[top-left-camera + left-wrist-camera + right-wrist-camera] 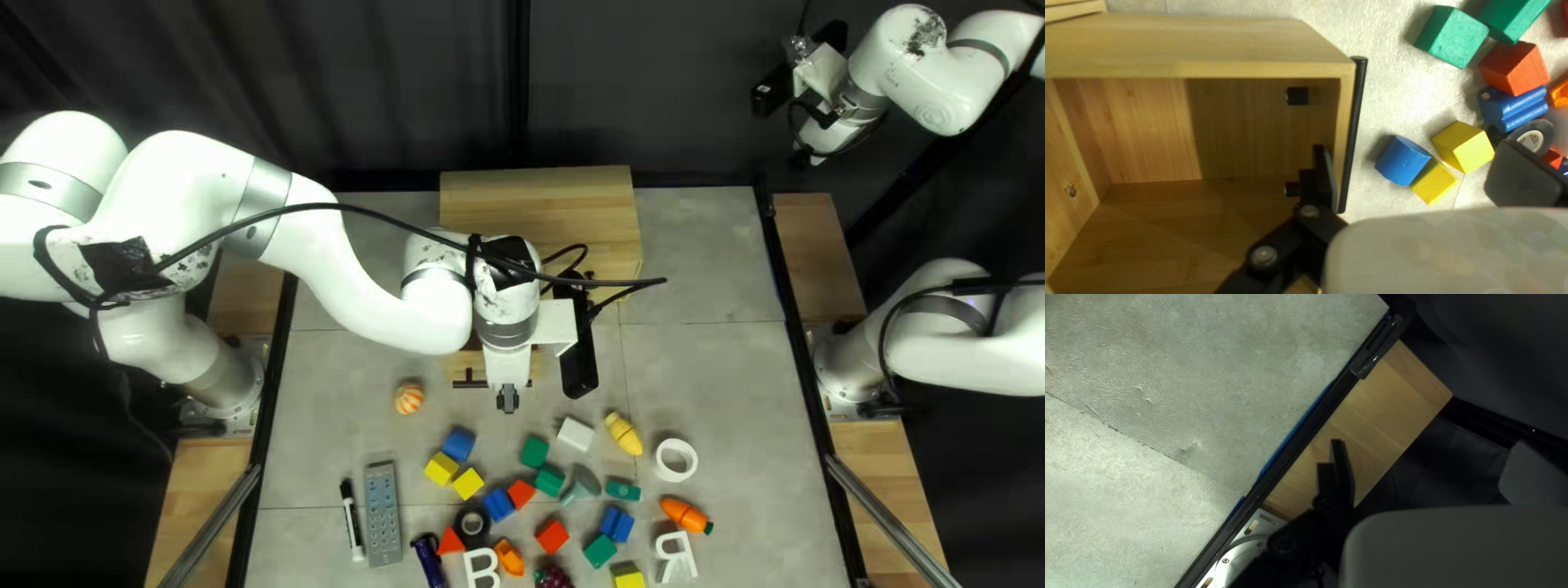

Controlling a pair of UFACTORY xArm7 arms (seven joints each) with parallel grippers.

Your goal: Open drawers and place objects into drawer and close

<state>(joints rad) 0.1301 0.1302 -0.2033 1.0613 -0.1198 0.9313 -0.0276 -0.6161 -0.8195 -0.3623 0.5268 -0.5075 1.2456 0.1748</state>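
Top left view: wooden cabinet (544, 207) at the tabletop's (708, 381) far edge, drawer (460, 365) standing open.
My left gripper (508, 401) stands wide, fingers either side of the drawer front (1345, 109); my right gripper (802, 159) (wide too) hangs near the far right corner; blocks (458, 443) lie toward the near edge.
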